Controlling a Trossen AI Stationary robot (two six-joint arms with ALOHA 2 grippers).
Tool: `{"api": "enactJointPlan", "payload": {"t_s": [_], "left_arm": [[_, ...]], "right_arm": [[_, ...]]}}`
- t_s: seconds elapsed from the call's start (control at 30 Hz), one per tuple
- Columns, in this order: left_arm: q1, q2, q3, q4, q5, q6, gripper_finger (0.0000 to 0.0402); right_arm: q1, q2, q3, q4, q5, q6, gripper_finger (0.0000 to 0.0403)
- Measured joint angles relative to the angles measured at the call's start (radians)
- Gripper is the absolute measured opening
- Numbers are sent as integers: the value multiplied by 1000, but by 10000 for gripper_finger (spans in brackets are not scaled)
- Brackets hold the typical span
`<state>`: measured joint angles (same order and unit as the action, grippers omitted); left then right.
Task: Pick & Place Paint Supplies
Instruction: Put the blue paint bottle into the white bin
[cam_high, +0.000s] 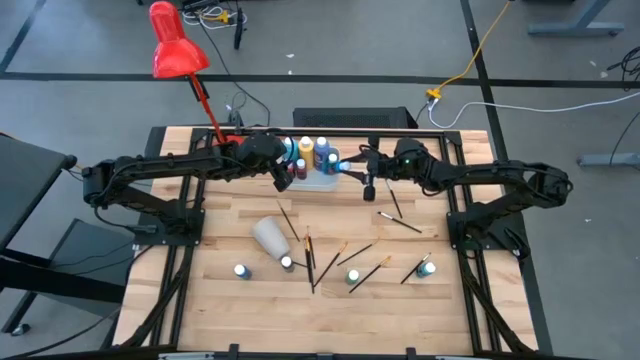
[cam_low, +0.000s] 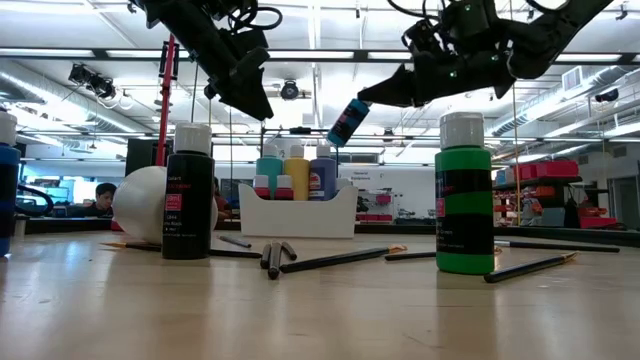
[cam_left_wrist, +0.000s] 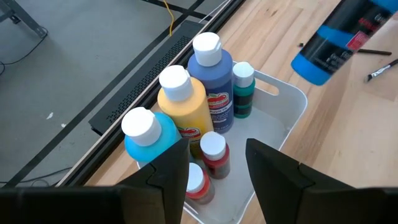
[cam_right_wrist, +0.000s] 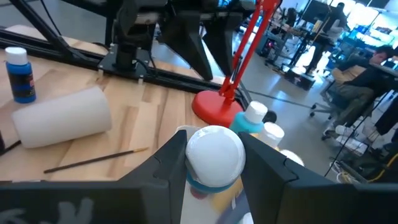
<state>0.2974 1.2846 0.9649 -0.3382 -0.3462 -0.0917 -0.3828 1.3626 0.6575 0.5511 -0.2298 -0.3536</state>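
High view: both arms reach to the white tray (cam_high: 322, 182) at the far edge of the desk (cam_high: 230, 305), close to the base of the red desk lamp (cam_high: 176, 50).

Tray contents, left wrist view: light-blue bottle (cam_left_wrist: 147, 132), yellow bottle (cam_left_wrist: 183, 99), dark-blue bottle (cam_left_wrist: 213, 71), small teal bottle (cam_left_wrist: 243, 88), and two small red bottles (cam_left_wrist: 214, 154). Judged about half done for bottles; no brush is in the tray yet.

Right gripper (cam_low: 395, 90): hovers above the tray's right side, fingers closed on a blue bottle (cam_low: 347, 122) with a white cap, tilted in the air, not yet released. The right wrist view shows the cap clamped between the two fingers (cam_right_wrist: 163, 167).

Left gripper (cam_left_wrist: 216, 167): hangs over the tray's left end, fingers part open with nothing between them.

Remaining on the desk, high view:
- several small bottles standing near the front: one at left (cam_high: 242, 271), one by the white cup (cam_high: 287, 262), one at centre (cam_high: 353, 276), one at right (cam_high: 427, 267).
- white cup (cam_high: 270, 237) lying on its side.
- paintbrushes (cam_high: 309, 256) scattered across the middle, a further one (cam_high: 400, 222) toward the right arm.

Low view confirms a black-labelled bottle (cam_low: 188, 190) and a green one (cam_low: 464, 192) upright in the foreground.

Judgement: next step is lowering the held bottle into the free space in the tray.
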Motion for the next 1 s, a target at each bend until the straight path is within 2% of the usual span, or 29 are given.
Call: {"api": "enactJointPlan", "payload": {"t_s": [0.4,0.73,1.0], "left_arm": [[0,0,0,0,0,-1,167],[0,0,0,38,0,1,167],[0,0,-1,170,0,0,167]], "right_arm": [[0,148,3,107,0,30,123],[0,152,18,26,8,120,123],[0,152,17,-48,66,153,123]]}}
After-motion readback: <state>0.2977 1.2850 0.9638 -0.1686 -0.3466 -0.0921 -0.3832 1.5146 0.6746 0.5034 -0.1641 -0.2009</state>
